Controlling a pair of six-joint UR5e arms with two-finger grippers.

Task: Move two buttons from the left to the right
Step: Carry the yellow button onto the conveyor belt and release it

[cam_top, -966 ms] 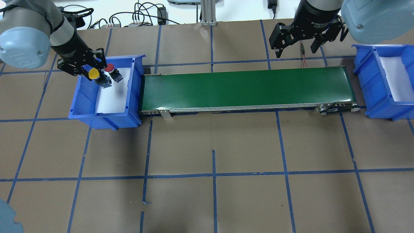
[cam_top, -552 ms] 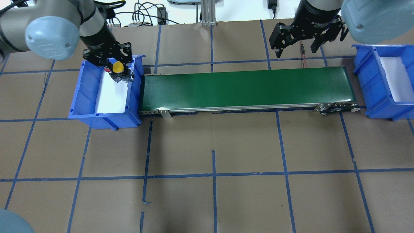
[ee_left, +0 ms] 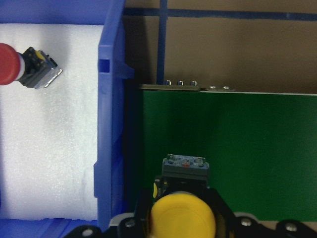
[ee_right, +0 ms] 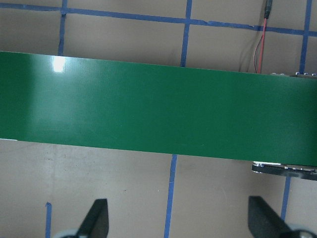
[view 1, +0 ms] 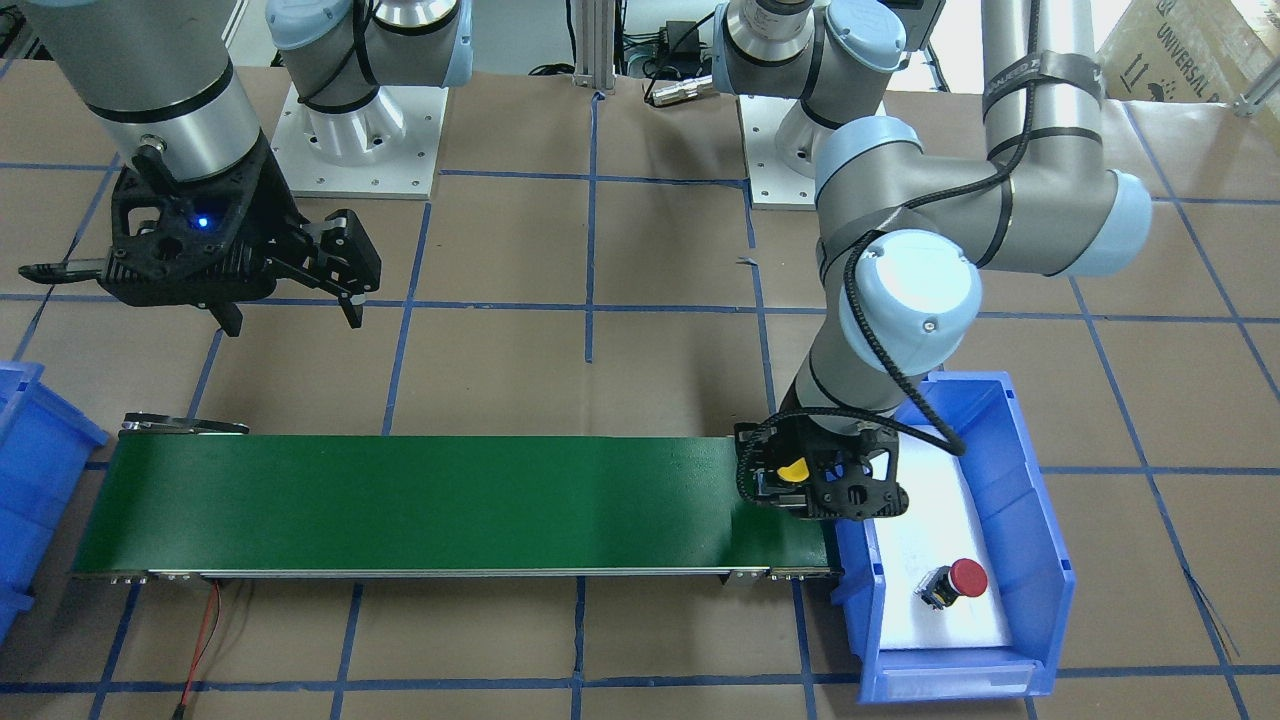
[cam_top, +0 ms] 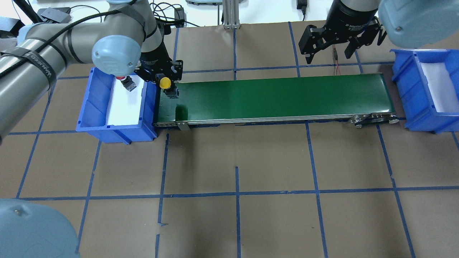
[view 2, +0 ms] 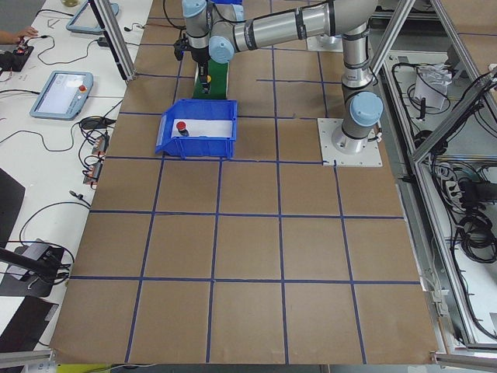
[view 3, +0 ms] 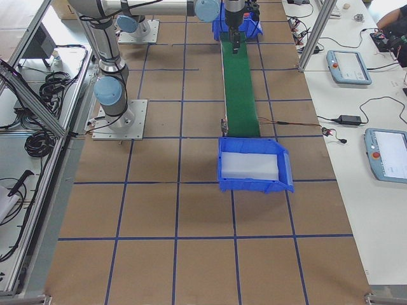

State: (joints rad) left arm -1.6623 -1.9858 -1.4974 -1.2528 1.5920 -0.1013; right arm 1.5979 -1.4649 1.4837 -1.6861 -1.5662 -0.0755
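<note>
Two buttons here, and neither shows cleanly in every shot. Front-facing: the left gripper is clamped on the yellow button over the end of the green belt just beside the left bin. Its black frame hides all but a sliver of yellow cap, so I can't tell if the button touches the belt. The red button lies on its side on the white foam in that bin. The right gripper hangs spread wide, holding nothing, and the right bin is cut off at the edge. Overhead: the left arm's wrist covers most of the red cap. Both side views: way too small to judge. Left wrist: the yellow cap is clipped at the bottom, the red one at the side. Right wrist: just two fingertips, far apart.
</note>
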